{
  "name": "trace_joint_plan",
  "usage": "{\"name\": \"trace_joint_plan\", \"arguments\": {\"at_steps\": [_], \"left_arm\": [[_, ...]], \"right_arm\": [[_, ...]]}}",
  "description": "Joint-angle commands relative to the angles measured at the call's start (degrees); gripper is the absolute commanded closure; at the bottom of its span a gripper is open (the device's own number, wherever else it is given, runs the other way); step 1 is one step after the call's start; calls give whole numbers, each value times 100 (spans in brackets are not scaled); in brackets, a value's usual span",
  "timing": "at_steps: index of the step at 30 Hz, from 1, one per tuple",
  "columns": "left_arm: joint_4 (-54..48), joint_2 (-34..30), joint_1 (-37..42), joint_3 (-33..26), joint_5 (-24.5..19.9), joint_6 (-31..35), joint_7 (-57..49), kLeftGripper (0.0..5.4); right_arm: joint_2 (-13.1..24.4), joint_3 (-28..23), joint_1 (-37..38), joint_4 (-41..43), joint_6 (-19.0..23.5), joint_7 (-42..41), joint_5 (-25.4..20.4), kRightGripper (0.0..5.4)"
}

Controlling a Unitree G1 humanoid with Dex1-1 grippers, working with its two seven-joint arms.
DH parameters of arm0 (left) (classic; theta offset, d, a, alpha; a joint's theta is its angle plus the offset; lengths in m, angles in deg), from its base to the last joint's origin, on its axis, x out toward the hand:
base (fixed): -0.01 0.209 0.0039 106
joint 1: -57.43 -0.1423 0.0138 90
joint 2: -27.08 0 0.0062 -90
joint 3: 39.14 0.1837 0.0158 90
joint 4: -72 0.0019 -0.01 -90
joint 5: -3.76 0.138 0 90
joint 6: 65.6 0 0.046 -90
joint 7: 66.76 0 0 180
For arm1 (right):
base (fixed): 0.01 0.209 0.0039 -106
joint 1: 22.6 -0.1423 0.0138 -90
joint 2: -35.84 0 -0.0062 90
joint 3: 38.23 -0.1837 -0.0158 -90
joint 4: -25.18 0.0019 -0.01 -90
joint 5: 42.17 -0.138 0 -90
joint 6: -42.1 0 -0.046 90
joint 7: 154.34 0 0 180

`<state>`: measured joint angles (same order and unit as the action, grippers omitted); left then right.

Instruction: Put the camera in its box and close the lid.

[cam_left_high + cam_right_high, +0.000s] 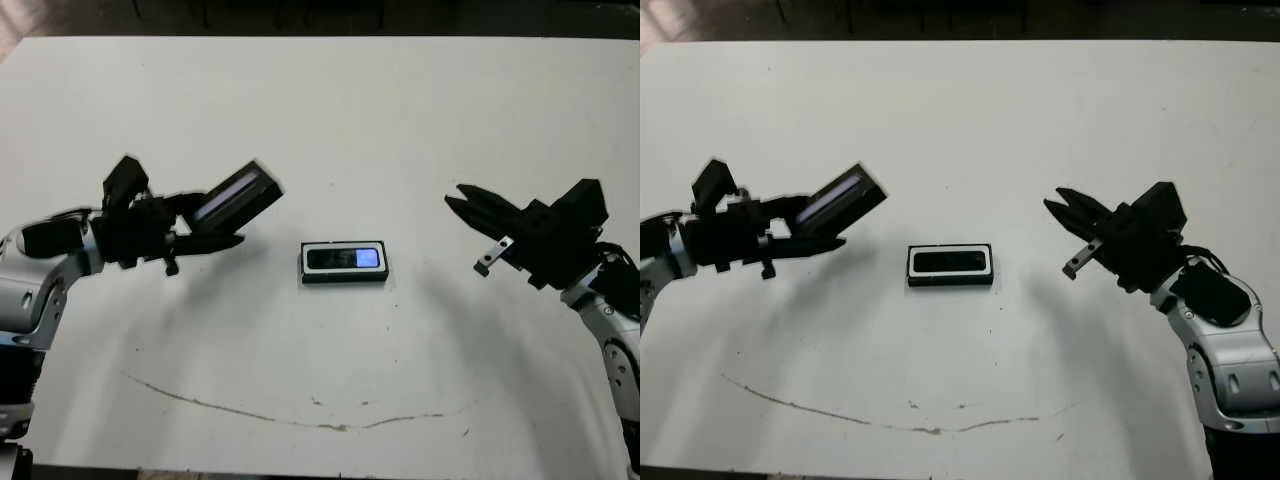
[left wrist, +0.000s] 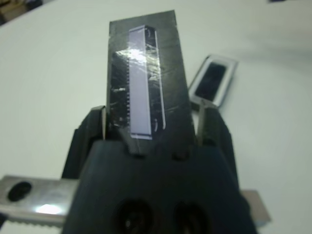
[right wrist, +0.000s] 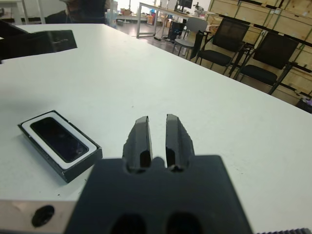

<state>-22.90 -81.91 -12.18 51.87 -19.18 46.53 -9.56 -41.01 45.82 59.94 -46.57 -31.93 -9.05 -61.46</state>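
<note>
The box [image 1: 345, 277] lies flat at the table's middle, black-walled with a white lining. The camera [image 1: 335, 258] rests inside it, its bluish screen facing up. My left gripper [image 1: 225, 222] hovers left of the box, shut on the lid [image 1: 238, 195], which it holds tilted in the air with the pale lavender strip showing. In the left wrist view the lid [image 2: 144, 83] stands between the two fingers, with the box [image 2: 213, 80] beyond it. My right gripper [image 1: 458, 200] hangs right of the box, shut and holding nothing, pointing left and away, past the box's far side.
A thin dark scuff line [image 1: 300, 418] curves across the near part of the white table. Chairs and shelves [image 3: 253, 53] stand beyond the table's far side in the right wrist view.
</note>
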Motion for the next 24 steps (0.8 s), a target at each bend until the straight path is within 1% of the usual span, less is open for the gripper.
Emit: {"name": "trace_joint_plan", "arguments": {"at_steps": [1,4,11,15,24], "left_arm": [[-139,37,75,279,-43,255,116,365],[48,35,255,540,62,315,267,365],[975,70,779,1146,520,-3,829,365],[1428,165,917,1281,775,-281,892,365],[2387,504,1276,1592,1234,-647,1055,365]], "right_arm": [[-32,-77,20,-89,-55,-25,-75,540],[-24,-87,42,-41,-2,25,-86,540],[5,-104,73,79,122,87,-98,540],[-8,-117,74,84,131,67,-145,540],[16,-82,57,115,137,97,-105,540]]}}
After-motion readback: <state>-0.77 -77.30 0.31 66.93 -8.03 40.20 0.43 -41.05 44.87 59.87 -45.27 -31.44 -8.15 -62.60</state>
